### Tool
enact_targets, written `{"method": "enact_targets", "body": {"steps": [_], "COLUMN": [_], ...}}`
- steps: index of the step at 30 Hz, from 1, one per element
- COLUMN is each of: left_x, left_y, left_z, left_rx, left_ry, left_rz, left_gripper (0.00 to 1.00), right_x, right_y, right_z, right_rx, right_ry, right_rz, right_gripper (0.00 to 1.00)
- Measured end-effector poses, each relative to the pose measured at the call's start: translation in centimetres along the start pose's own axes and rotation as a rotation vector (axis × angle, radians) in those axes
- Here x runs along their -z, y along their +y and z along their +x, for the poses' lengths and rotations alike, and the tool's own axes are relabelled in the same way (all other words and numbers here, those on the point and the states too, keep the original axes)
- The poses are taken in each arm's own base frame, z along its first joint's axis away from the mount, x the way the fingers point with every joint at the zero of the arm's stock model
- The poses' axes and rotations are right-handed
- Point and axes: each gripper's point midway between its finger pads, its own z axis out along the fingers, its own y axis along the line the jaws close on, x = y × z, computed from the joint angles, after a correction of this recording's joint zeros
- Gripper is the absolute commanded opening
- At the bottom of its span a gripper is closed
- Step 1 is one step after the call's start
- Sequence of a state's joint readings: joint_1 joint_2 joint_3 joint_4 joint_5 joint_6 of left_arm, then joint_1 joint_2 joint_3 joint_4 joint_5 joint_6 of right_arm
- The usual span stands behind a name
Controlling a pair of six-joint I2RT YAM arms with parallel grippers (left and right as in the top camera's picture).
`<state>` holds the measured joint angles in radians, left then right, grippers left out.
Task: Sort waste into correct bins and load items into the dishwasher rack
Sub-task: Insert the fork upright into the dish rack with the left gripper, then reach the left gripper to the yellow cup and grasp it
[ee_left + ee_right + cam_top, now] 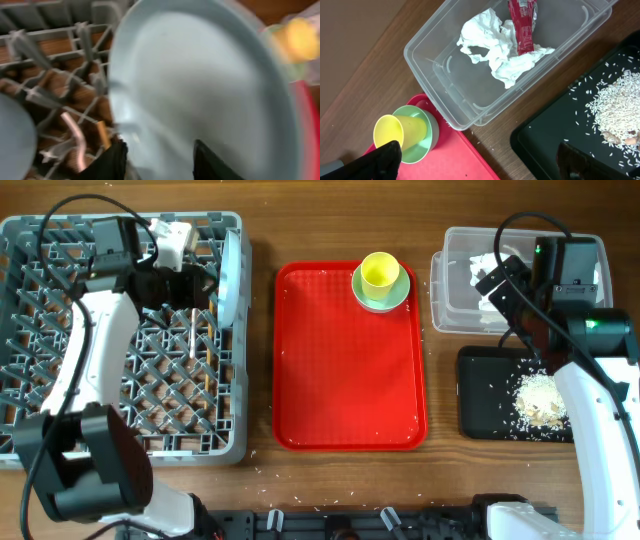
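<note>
The pale blue-white plate (pixel 231 272) stands on edge at the right side of the grey dishwasher rack (pixel 60 395). It fills the left wrist view (pixel 200 85). My left gripper (pixel 196 286) is right beside the plate, fingers (pixel 160 162) apart, gripping nothing. The yellow cup (pixel 379 270) sits in the light green bowl (pixel 381 293) on the red tray; both show in the right wrist view (pixel 400 131) (pixel 429 142). My right gripper (pixel 498 280) (pixel 480 165) is open and empty above the clear tub (pixel 450 315), which holds white tissue (pixel 495 47) and the red wrapper (pixel 522 25). Beige scraps (pixel 540 398) lie in the black tray (pixel 482 395).
The red serving tray (pixel 345 370) lies between the rack and the bins. A pale fork-like handle (pixel 75 137) and a wooden stick (pixel 102 135) lie in the rack by the plate. Grains are scattered on the table near the black tray (pixel 555 135).
</note>
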<state>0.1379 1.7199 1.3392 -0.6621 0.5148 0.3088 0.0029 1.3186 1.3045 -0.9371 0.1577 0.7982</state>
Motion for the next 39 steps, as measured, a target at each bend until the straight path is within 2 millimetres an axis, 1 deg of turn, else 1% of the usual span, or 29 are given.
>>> {"method": "enact_targets", "body": {"steps": [1, 2, 4, 5, 7, 9, 10, 11, 13, 15, 16, 17, 18, 19, 20, 22, 23, 25, 26, 28, 29, 30, 31, 32, 34, 36, 37, 38, 39], "left_x": [1.0, 2.2, 6.6, 8.5, 11.7, 12.8, 13.2, 14.3, 15.6, 17.8, 19.1, 20.9, 22.2, 23.8, 26.1, 27.2, 27.7, 27.5, 27.1, 26.4, 26.2, 26.0, 25.7, 25.2, 24.3, 21.8, 20.5, 18.8, 17.4], "left_y": [-1.4, -2.3, -5.0, -6.1, -8.1, -9.4, -10.1, -11.1, -11.8, -10.8, -8.9, -6.2, -4.3, -1.5, 1.9, 3.7, 4.7, 5.4, 5.8, 5.7, 5.3, 4.4, 3.3, 1.0, -2.5, -8.2, -10.7, -14.2, -16.7], "left_z": [-0.7, -1.3, -3.3, -4.0, -4.4, -3.6, -3.5, -3.6, -3.8, -3.8, -3.1, -2.3, -1.3, 0.9, 3.5, 6.1, 7.1, 8.0, 8.4, 9.2, 8.9, 7.4, 6.3, 4.4, 2.6, 1.1, 0.6, 0.3, 0.5], "left_rx": [0.003, 0.015, 0.046, 0.075, 0.200, 0.330, 0.360, 0.377, 0.381, 0.453, 0.558, 0.684, 0.785, 0.929, 1.083, 1.217, 1.271, 1.321, 1.344, 1.382, 1.354, 1.230, 1.137, 0.964, 0.784, 0.573, 0.472, 0.342, 0.261], "left_ry": [-0.033, -0.063, -0.166, -0.210, -0.260, -0.240, -0.238, -0.253, -0.282, -0.341, -0.373, -0.430, -0.463, -0.493, -0.547, -0.547, -0.557, -0.534, -0.512, -0.464, -0.453, -0.457, -0.451, -0.447, -0.419, -0.324, -0.280, -0.223, -0.174], "left_rz": [0.049, 0.067, 0.088, 0.096, 0.127, 0.171, 0.199, 0.231, 0.247, 0.209, 0.136, 0.036, -0.033, -0.134, -0.250, -0.323, -0.357, -0.369, -0.369, -0.362, -0.337, -0.255, -0.184, -0.048, 0.094, 0.246, 0.283, 0.323, 0.340], "left_gripper": [1.00, 1.00, 1.00, 1.00, 1.00, 1.00, 1.00, 1.00, 1.00, 1.00, 1.00, 1.00, 1.00, 1.00, 1.00, 1.00, 1.00, 1.00, 1.00, 1.00, 1.00, 1.00, 1.00, 1.00, 1.00, 1.00, 1.00, 0.99, 0.98], "right_x": [0.0, 0.0, 0.0, 0.0, 0.0, 0.0, 0.0, 0.0, 0.0, 0.0, 0.0, 0.0, 0.0, 0.0, 0.0, 0.0, 0.0, 0.0, 0.0, 0.3, 0.4, 0.6, 0.8, 1.0, 1.1, 1.0, 1.0, 1.0, 1.0], "right_y": [0.0, 0.0, 0.0, 0.0, 0.0, 0.0, 0.0, 0.0, 0.0, 0.0, 0.0, 0.0, 0.0, 0.0, 0.0, 0.0, 0.0, 0.3, 1.1, 2.6, 3.2, 3.7, 4.2, 4.6, 5.0, 5.2, 5.3, 5.3, 5.3], "right_z": [0.0, 0.0, 0.0, 0.0, 0.0, 0.0, 0.0, 0.0, 0.0, 0.0, 0.0, 0.0, 0.0, 0.0, 0.0, 0.0, 0.0, 0.0, 0.0, 1.5, 2.1, 2.7, 3.1, 3.5, 3.8, 4.0, 3.9, 3.9, 3.9], "right_rx": [0.000, 0.000, 0.000, 0.000, 0.000, 0.000, 0.000, 0.000, 0.000, 0.000, 0.000, 0.000, 0.000, 0.000, 0.000, 0.000, 0.000, -0.029, -0.076, -0.131, -0.141, -0.145, -0.147, -0.151, -0.157, -0.161, -0.163, -0.163, -0.163], "right_ry": [0.000, 0.001, 0.000, 0.000, 0.000, 0.000, 0.000, 0.000, 0.000, 0.001, 0.000, -0.001, 0.001, -0.001, 0.000, 0.000, 0.000, 0.001, 0.011, 0.105, 0.146, 0.182, 0.211, 0.239, 0.260, 0.273, 0.273, 0.272, 0.272], "right_rz": [0.000, 0.001, 0.000, 0.000, 0.000, 0.000, 0.000, 0.000, 0.000, 0.001, 0.000, -0.001, 0.001, -0.001, 0.000, 0.000, 0.000, -0.016, -0.052, -0.133, -0.167, -0.197, -0.222, -0.247, -0.263, -0.270, -0.277, -0.278, -0.276], "right_gripper": [1.00, 1.00, 1.00, 1.00, 1.00, 1.00, 1.00, 1.00, 1.00, 1.00, 1.00, 1.00, 1.00, 1.00, 1.00, 1.00, 1.00, 1.00, 1.00, 1.00, 1.00, 1.00, 1.00, 1.00, 1.00, 1.00, 1.00, 1.00, 1.00]}}
